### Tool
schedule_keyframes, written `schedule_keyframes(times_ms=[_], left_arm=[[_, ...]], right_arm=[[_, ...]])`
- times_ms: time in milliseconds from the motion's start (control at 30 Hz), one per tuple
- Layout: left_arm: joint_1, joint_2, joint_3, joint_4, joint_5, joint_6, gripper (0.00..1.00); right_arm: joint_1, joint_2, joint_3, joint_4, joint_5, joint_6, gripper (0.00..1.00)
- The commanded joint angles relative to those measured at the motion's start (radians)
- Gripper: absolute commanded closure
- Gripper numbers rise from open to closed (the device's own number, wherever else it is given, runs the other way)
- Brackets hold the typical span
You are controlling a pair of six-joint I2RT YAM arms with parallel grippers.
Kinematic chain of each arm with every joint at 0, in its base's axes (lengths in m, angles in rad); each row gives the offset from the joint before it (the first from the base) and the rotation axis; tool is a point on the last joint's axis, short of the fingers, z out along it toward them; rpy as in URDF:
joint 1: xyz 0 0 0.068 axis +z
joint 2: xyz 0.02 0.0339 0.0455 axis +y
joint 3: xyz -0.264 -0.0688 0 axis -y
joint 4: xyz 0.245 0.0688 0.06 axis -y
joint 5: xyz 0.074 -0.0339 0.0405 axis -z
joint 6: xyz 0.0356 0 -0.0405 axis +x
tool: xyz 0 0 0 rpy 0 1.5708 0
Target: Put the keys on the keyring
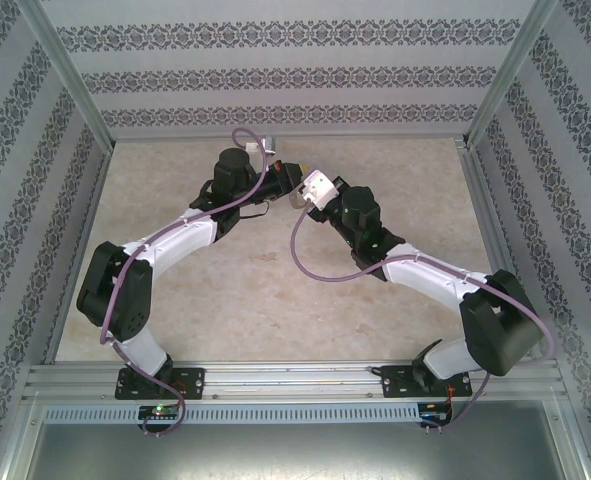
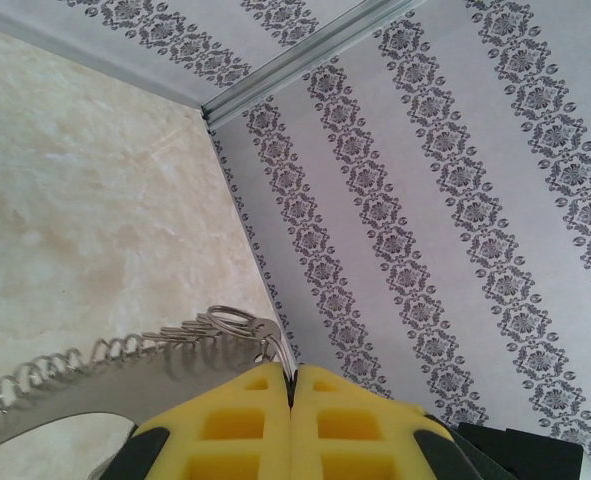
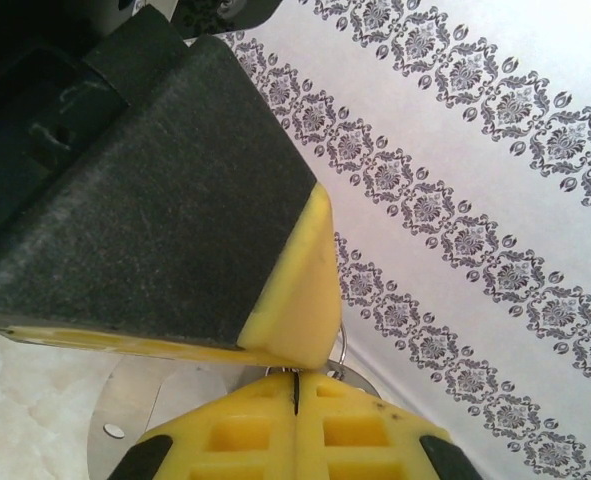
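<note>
Both arms meet over the far middle of the table (image 1: 255,310), wrists raised, tips almost touching.

Left gripper (image 2: 291,390): yellow pads pressed flat together, clamped on the keyring (image 2: 45,412). The grey loop sticks out to its left, well clear of the table. The chain (image 2: 95,357) lies along the loop's outer edge and ends in a bunch of small rings (image 2: 230,320) right at the pad seam.

Right gripper (image 3: 296,405): pads also shut tight, tips right against the underside of the left gripper's finger (image 3: 175,200). A thin wire loop (image 3: 341,345) shows just above the seam, with grey metal behind it. Cannot tell what, if anything, is pinched there.

Key: not made out anywhere. It may sit inside the right pads or behind the left finger; too small and too hidden to say.

Step in hand, as judged: a handover, with the right gripper just closed on the keyring and the left about to let go.

Next move calls for:
- a firm, steady hold on the keyring by the right arm while the left gripper opens
- very small, slow motion from the right tip, since the two grippers are crowded together
- confirming where the key is before any pull, so the chain is not dragged out of the right grip
</note>
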Motion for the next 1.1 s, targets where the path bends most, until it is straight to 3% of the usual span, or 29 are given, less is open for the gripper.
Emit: schedule_keyframes(times_ms=[0, 233, 333, 500, 833, 1067], left_arm=[[-0.019, -0.010, 0.027, 0.057, 0.080, -0.006, 1.00], [-0.018, -0.013, 0.006, 0.131, 0.065, -0.012, 1.00], [-0.019, -0.021, -0.007, 0.160, 0.047, -0.003, 0.82], [-0.019, -0.030, -0.016, 0.189, 0.034, 0.011, 0.71], [-0.014, -0.053, -0.033, 0.192, 0.010, 0.044, 0.67], [0.011, -0.081, -0.098, 0.194, -0.028, 0.079, 0.66]], right_arm=[[-0.002, 0.015, 0.042, -0.015, -0.027, 0.019, 1.00], [-0.004, 0.006, 0.043, -0.034, -0.037, 0.043, 1.00], [-0.020, -0.001, 0.042, -0.044, -0.069, 0.083, 1.00], [-0.064, -0.017, 0.035, -0.057, -0.135, 0.166, 1.00], [-0.137, -0.011, 0.021, -0.057, -0.230, 0.297, 1.00], [-0.221, 0.055, 0.068, -0.179, -0.250, 0.521, 1.00]])
